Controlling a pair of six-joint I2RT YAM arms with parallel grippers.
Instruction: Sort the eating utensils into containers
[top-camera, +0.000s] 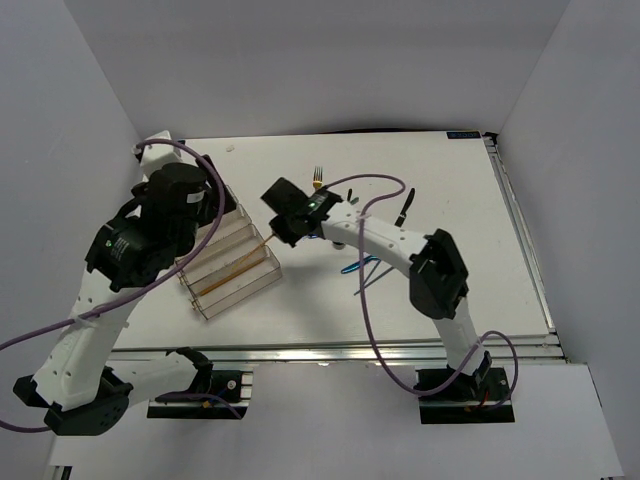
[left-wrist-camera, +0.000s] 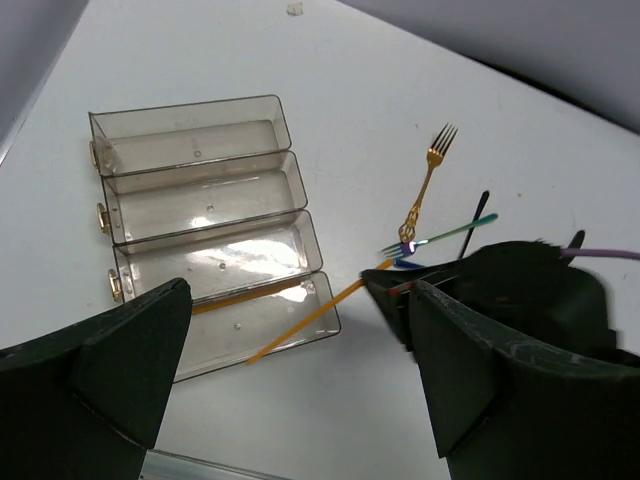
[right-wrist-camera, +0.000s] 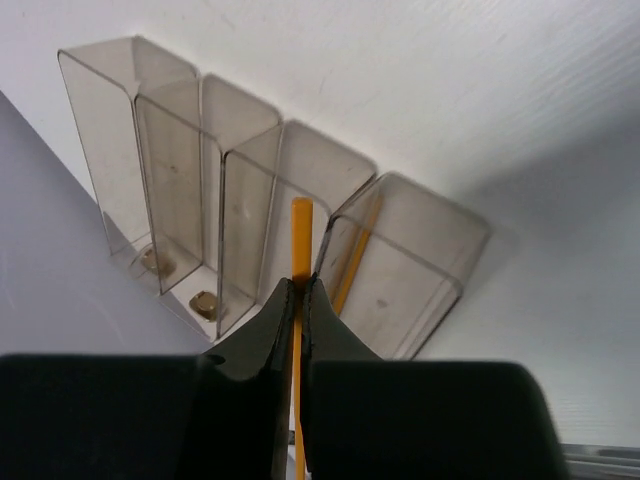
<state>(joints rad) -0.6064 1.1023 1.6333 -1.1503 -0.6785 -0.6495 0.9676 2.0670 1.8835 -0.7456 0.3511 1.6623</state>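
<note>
The clear plastic tray (left-wrist-camera: 285, 110) sits on the white bench (top-camera: 510, 260). Its thin, glossy walls split it into long, narrow troughs. Four show, and from overhead the left arm covers part of it. The right tool (right-wrist-camera: 298, 298) is clenched on a thin, smooth gold stick (left-wrist-camera: 305, 322), which slants from the tool over the end of the outermost trough. I cannot tell whether its tip touches the plastic. A second gold stick (right-wrist-camera: 356, 250) lies inside that trough. The left tool (left-wrist-camera: 300, 290) hangs released above the tray, its matte black fingers wide apart. Beyond, on the bench, lie an ornate gold fork (left-wrist-camera: 428, 180), a shimmering iridescent fork (left-wrist-camera: 445, 236) and a slim black piece (left-wrist-camera: 481, 210), its lower end hidden behind the right tool.
</note>
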